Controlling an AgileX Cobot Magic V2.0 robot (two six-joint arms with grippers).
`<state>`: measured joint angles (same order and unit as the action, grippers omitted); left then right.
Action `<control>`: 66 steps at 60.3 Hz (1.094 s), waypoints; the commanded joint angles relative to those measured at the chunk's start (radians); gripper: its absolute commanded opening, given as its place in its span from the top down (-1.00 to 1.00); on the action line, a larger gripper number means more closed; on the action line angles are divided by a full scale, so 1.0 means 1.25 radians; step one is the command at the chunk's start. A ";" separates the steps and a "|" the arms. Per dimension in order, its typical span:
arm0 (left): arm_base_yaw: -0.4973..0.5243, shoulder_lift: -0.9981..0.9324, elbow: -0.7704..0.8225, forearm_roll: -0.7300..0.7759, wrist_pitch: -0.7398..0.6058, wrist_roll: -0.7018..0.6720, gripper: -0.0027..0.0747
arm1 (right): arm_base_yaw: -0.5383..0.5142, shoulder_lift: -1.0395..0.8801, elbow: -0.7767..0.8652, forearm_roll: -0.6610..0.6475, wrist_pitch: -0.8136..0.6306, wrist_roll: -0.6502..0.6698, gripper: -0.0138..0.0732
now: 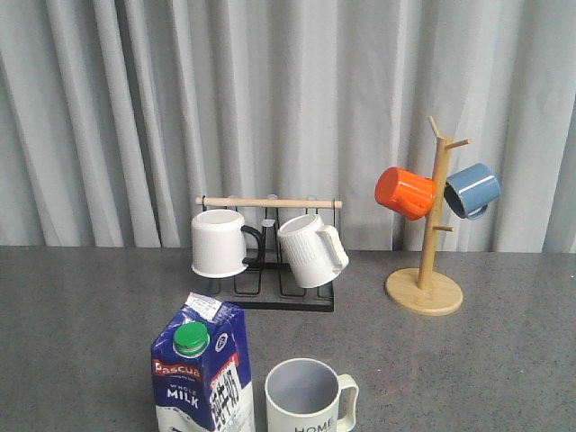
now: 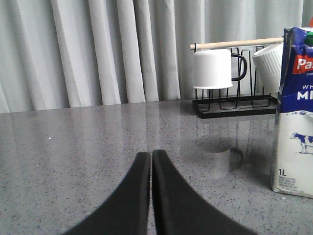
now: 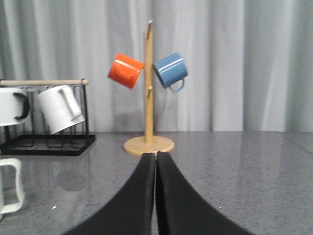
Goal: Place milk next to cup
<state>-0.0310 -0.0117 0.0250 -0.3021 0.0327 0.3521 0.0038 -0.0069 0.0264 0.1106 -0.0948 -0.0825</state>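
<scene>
The milk (image 1: 202, 371), a blue-and-white carton with a green cap, stands upright at the front of the table, just left of the cup (image 1: 309, 396), a cream mug lettered "HOME" with a grey-blue inside. A narrow gap separates them. The milk also shows at the edge of the left wrist view (image 2: 295, 110). The cup's handle shows at the edge of the right wrist view (image 3: 11, 185). My left gripper (image 2: 151, 154) is shut and empty, low over the table, left of the milk. My right gripper (image 3: 156, 155) is shut and empty, right of the cup. Neither gripper shows in the front view.
A black wire rack (image 1: 270, 295) with a wooden bar holds a white mug with black handle (image 1: 220, 243) and a ribbed cream mug (image 1: 310, 250) at the back. A wooden mug tree (image 1: 425, 290) at the back right carries an orange mug (image 1: 405, 193) and a blue mug (image 1: 472, 190).
</scene>
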 commanded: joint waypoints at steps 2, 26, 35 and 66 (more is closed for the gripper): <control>0.000 -0.002 0.016 -0.002 -0.054 -0.001 0.95 | -0.011 -0.011 0.008 -0.037 -0.047 0.027 0.69; 0.000 -0.002 0.016 -0.002 -0.054 -0.001 0.95 | -0.011 -0.011 0.007 -0.038 -0.021 0.048 0.69; 0.000 -0.002 0.016 -0.002 -0.054 -0.001 0.95 | -0.011 -0.011 0.007 -0.038 -0.010 0.047 0.69; 0.000 -0.002 0.016 -0.002 -0.054 -0.001 0.95 | -0.011 -0.011 0.007 -0.038 -0.010 0.047 0.69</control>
<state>-0.0310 -0.0117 0.0250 -0.3021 0.0327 0.3521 -0.0062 -0.0107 0.0264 0.0751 -0.0409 -0.0214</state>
